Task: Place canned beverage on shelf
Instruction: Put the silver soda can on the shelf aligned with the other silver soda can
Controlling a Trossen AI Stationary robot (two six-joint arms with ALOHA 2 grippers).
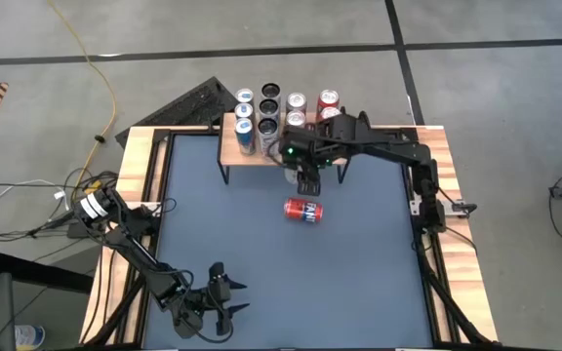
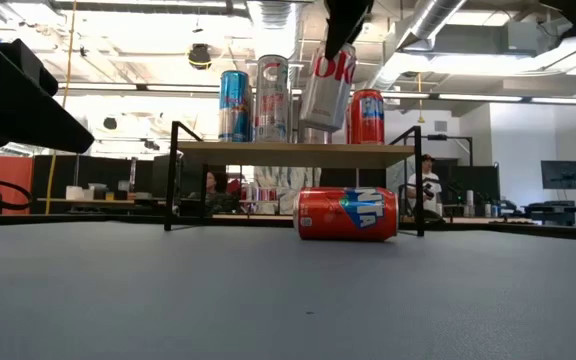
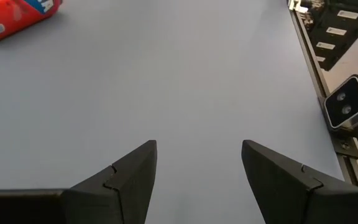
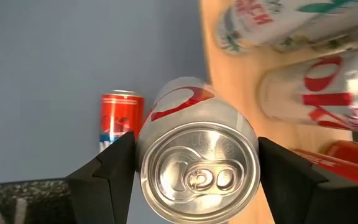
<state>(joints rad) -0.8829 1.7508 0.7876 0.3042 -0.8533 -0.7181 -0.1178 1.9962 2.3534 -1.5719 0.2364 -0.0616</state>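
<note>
Two black jointed arms [image 1: 388,146], wedge-shaped dark fingers [image 3: 129,180], seemingly a green light near the wrist

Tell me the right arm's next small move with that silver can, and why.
Probably lower it straight and level it onto the shelf. The right gripper is clamped on the silver can, which hangs tilted just above the wooden top beside the standing cans. The left gripper waits open near the table's front edge.

Grey concrete floor [image 1: 261,39] with a yellow cable [image 1: 100,88]; ceiling ducts [image 2: 438,20] and desks beyond.
</note>
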